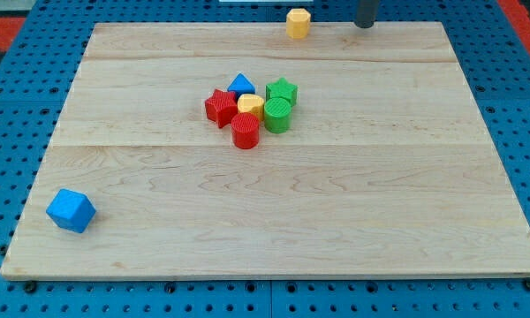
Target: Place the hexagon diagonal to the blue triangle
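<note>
A yellow hexagon (298,22) stands at the top edge of the wooden board (406,203), a little right of centre. My tip (364,26) is just to its right, apart from it, also at the board's top edge. The blue triangle (240,85) sits at the top of a tight cluster near the board's middle. The hexagon is above the triangle and about as far to its right.
The cluster also holds a red star (220,107), a small yellow block (250,106), a green star (282,90), a green cylinder (277,115) and a red cylinder (245,130). A blue cube (71,210) lies near the bottom left corner.
</note>
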`<state>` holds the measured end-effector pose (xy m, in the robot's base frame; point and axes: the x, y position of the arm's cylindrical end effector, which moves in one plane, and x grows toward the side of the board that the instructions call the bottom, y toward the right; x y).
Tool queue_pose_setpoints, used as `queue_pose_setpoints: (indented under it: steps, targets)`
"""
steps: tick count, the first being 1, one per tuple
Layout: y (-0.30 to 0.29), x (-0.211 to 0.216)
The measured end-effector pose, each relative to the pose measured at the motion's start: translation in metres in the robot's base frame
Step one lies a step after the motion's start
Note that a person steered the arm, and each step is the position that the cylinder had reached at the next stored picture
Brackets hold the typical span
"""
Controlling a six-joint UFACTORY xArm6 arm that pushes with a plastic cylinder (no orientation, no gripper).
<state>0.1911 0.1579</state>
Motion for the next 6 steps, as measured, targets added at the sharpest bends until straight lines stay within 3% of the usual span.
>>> queue_pose_setpoints:
  steps: [2, 3, 5, 6]
  targets:
    - [-0.006, 0.000]
    - [-0.051, 0.003]
    - [-0.156, 0.127]
    - [-0.069, 0.100]
